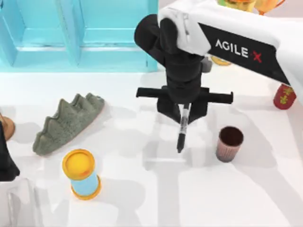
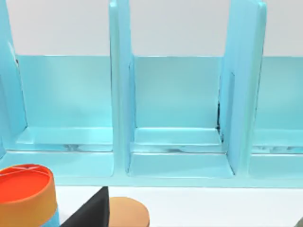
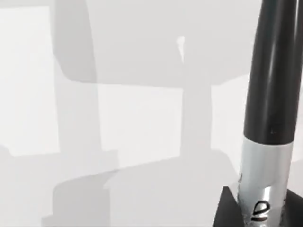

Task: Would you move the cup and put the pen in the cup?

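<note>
My right gripper point(image 1: 184, 111) hangs over the middle of the table, shut on the pen point(image 1: 182, 130), a slim black marker with a white band that points down and toward the front. In the right wrist view the pen point(image 3: 270, 109) rises from a dark finger point(image 3: 227, 213) over bare white table. The cup point(image 1: 230, 143), ribbed pinkish-brown with a dark inside, stands upright on the table to the right of the pen's tip, apart from it. My left arm point(image 1: 7, 161) is parked at the left edge of the table.
A blue cylinder with yellow-orange rims point(image 1: 81, 174) stands front left. A grey-green spiky object point(image 1: 66, 123) lies at the left. A turquoise shelf unit point(image 1: 75, 33) lines the back. A red can point(image 1: 284, 96) stands at the far right, and gold objects point(image 1: 246, 4) at the back right.
</note>
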Motion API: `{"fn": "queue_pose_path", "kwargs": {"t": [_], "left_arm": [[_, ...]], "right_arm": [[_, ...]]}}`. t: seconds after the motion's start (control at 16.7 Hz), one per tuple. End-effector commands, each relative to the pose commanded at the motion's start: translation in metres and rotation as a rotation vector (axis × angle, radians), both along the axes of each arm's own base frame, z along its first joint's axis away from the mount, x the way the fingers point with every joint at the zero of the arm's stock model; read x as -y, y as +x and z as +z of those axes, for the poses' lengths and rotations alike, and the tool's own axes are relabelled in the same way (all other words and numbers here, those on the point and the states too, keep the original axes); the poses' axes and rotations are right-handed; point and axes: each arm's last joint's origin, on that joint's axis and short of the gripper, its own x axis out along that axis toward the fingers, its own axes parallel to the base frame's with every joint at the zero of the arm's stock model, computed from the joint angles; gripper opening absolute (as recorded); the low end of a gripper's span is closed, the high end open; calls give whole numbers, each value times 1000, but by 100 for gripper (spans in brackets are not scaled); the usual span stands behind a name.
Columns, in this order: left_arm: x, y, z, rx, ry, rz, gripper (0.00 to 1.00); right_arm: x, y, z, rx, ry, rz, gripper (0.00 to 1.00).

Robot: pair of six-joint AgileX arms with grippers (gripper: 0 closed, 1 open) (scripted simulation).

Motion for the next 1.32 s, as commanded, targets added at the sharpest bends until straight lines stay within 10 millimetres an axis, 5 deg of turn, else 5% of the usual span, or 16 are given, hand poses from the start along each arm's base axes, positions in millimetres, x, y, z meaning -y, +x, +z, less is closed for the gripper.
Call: {"fn": "queue_pose_path", "kwargs": {"t": [0.6,0.9,1.32], "left_arm": [[0,0,0,0,0,0,100],[0,0,0,0,0,0,100],[0,0,0,0,0,0,100]], "right_arm": [[5,-54,48,-1,-1,-2,0],[6,-52,47,0,0,-8,0],[1,-58,16,144,-50,142,0]]}}
